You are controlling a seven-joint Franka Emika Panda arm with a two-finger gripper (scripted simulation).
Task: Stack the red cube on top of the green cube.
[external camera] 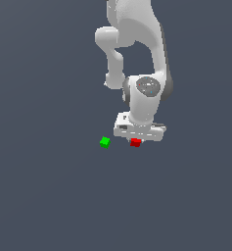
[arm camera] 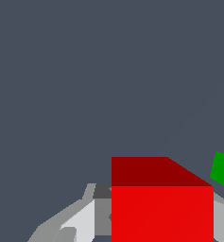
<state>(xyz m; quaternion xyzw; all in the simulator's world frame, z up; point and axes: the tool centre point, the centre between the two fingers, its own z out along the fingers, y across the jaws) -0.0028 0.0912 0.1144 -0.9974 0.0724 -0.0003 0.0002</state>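
Note:
The red cube (external camera: 135, 142) sits right under the white hand, between the fingers of my gripper (external camera: 136, 140). In the wrist view the red cube (arm camera: 161, 208) fills the space between the fingers, and the grey finger pads (arm camera: 102, 217) lie against both of its sides, so the gripper (arm camera: 161, 227) is shut on it. The green cube (external camera: 104, 142) stands on the floor a short way off toward the exterior view's left, apart from the red cube. It also shows in the wrist view (arm camera: 223, 169), partly cut off by the frame edge.
The floor (external camera: 49, 196) is plain dark grey-blue. The white arm (external camera: 137, 54) rises above the hand toward the top of the exterior view.

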